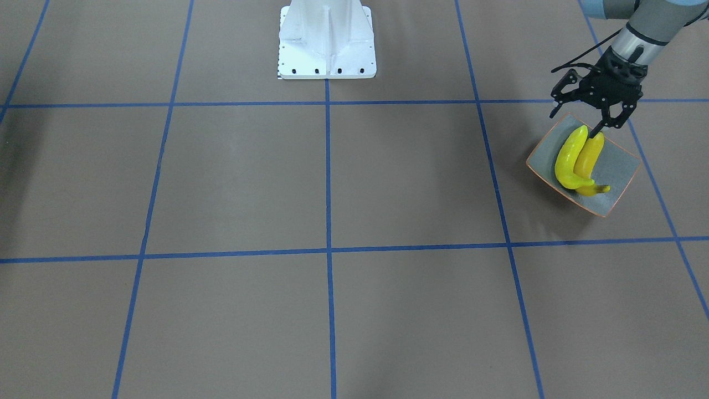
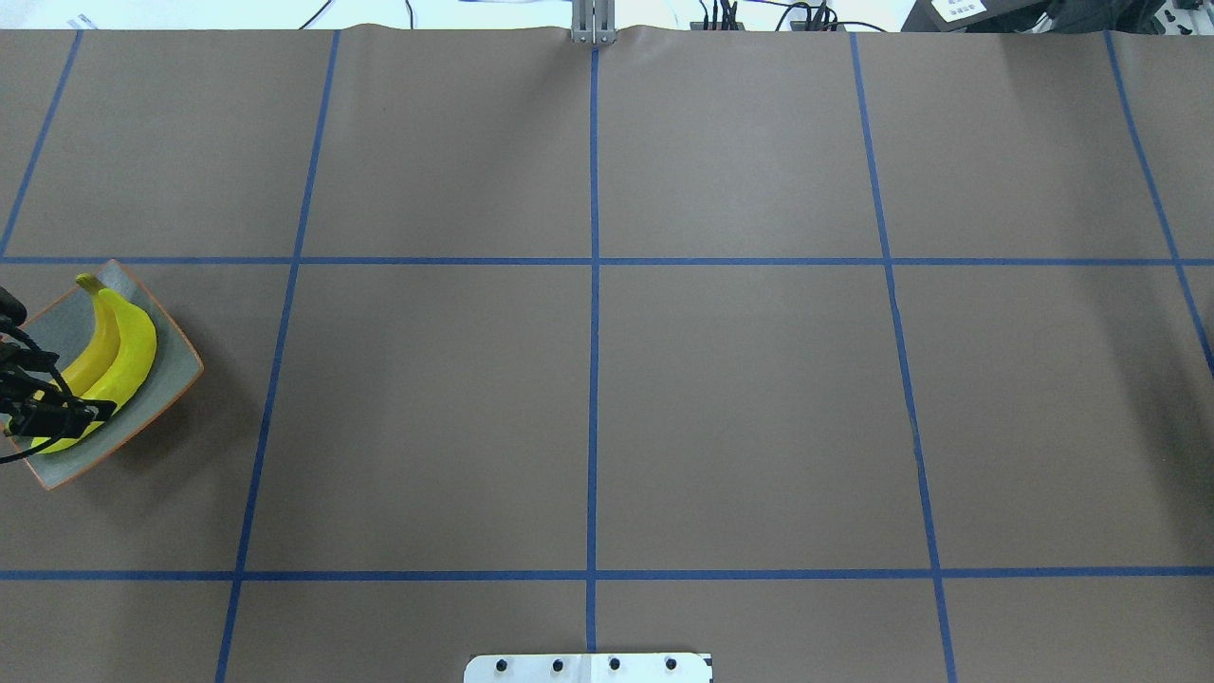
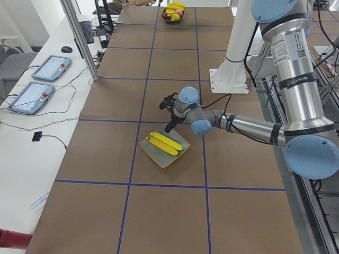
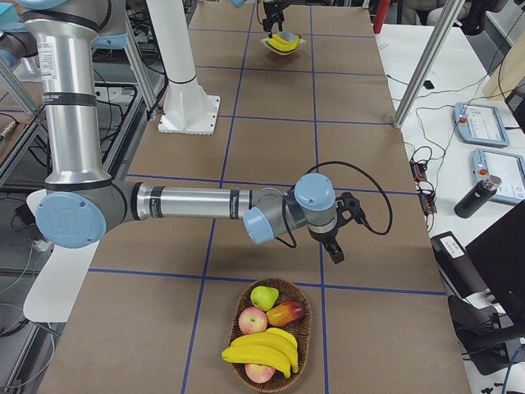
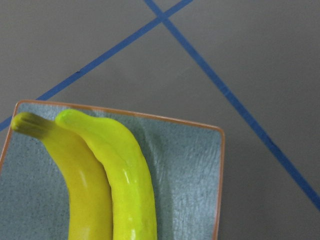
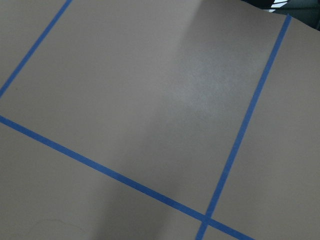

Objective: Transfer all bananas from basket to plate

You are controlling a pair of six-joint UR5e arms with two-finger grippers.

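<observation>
Two yellow bananas (image 1: 576, 160) lie side by side on the grey-green plate (image 1: 620, 166) with its orange rim, also seen in the overhead view (image 2: 114, 351) and the left wrist view (image 5: 125, 175). My left gripper (image 1: 576, 123) is open and empty, well above the bananas' end. More bananas (image 4: 262, 349) lie in the wicker basket (image 4: 305, 332). My right gripper (image 4: 332, 238) hangs over the table just beyond the basket; it is open.
The basket also holds apples and a pear (image 4: 264, 297). The white robot base (image 1: 327, 41) stands at the table's middle edge. Blue tape lines cross the brown table. Tablets and cables lie on the side bench (image 3: 42, 84).
</observation>
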